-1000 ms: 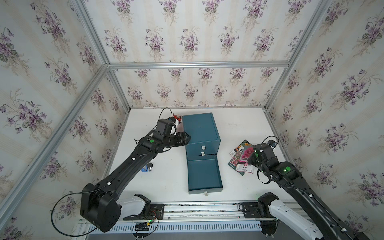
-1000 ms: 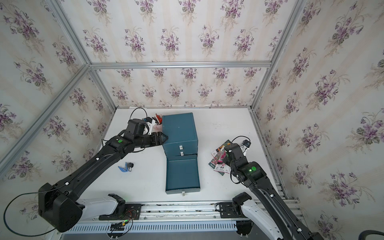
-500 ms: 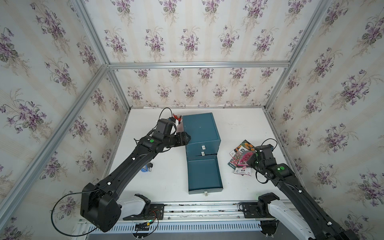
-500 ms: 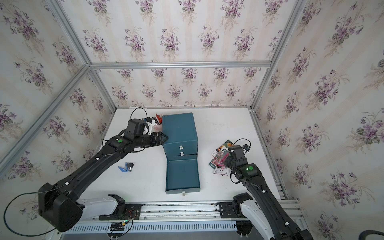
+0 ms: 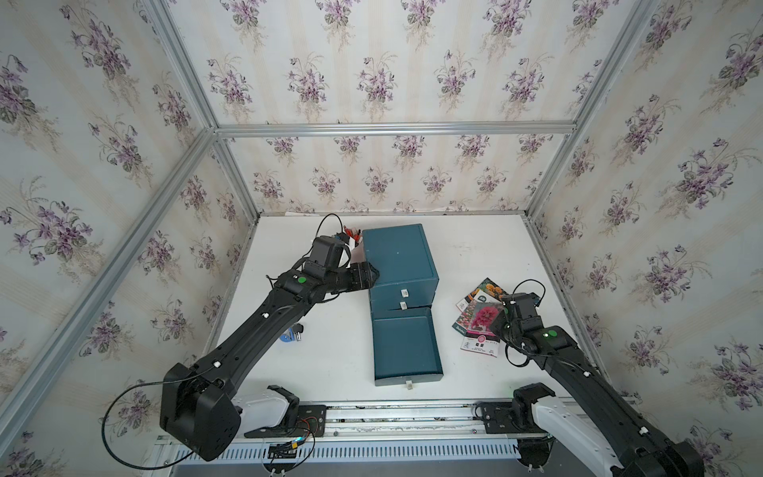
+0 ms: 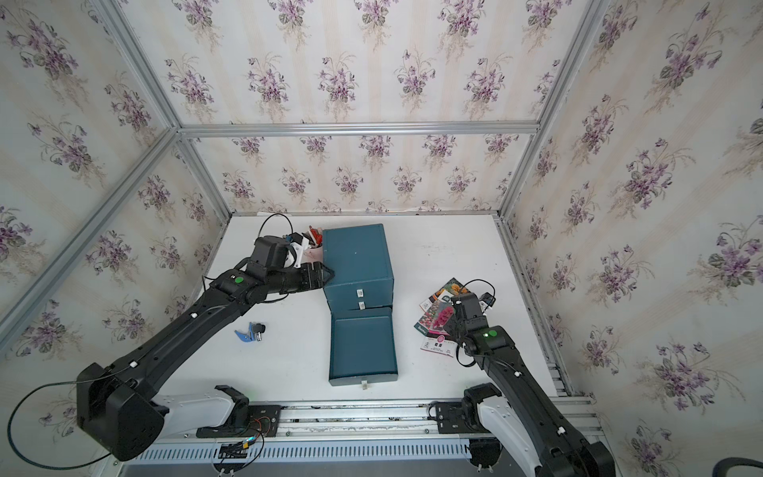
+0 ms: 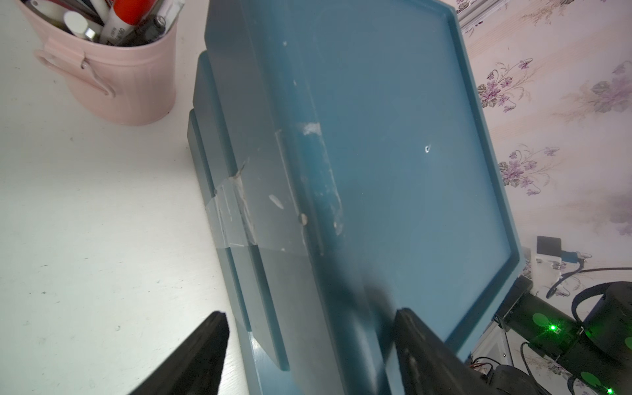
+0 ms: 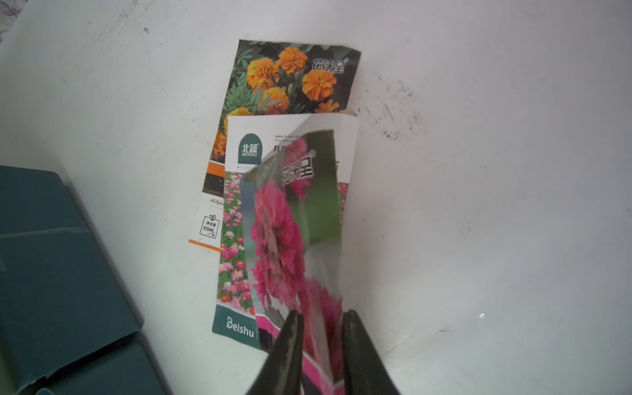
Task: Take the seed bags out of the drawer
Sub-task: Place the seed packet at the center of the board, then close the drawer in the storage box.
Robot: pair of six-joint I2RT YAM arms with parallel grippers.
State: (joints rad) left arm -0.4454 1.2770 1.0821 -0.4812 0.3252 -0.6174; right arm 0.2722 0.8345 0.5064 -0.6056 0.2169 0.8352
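Three seed bags lie overlapped on the white table right of the cabinet: the orange-bloom bag [image 8: 290, 78], the pink flower-field bag [image 8: 236, 266] and, on top, the magenta-bloom bag [image 8: 280, 239] [image 5: 484, 319]. My right gripper [image 8: 321, 318] stands over them with its jaws slightly parted. The magenta bag's lower end sits blurred between the fingers. The teal bottom drawer [image 5: 402, 342] [image 6: 363, 342] is pulled out and shows only its bare floor. My left gripper [image 7: 307, 314] [image 5: 373, 272] is open and straddles the left top edge of the teal cabinet [image 5: 398, 256].
A pink bucket of pens [image 7: 119, 78] [image 5: 354, 243] stands behind my left wrist, beside the cabinet. A small blue object [image 5: 291, 333] lies on the table under the left arm. The metal rail [image 5: 392, 413] runs along the front edge, and papered walls close in the other sides.
My right gripper has come down and its jaws have parted from shut around the magenta bag. The left arm has not moved.
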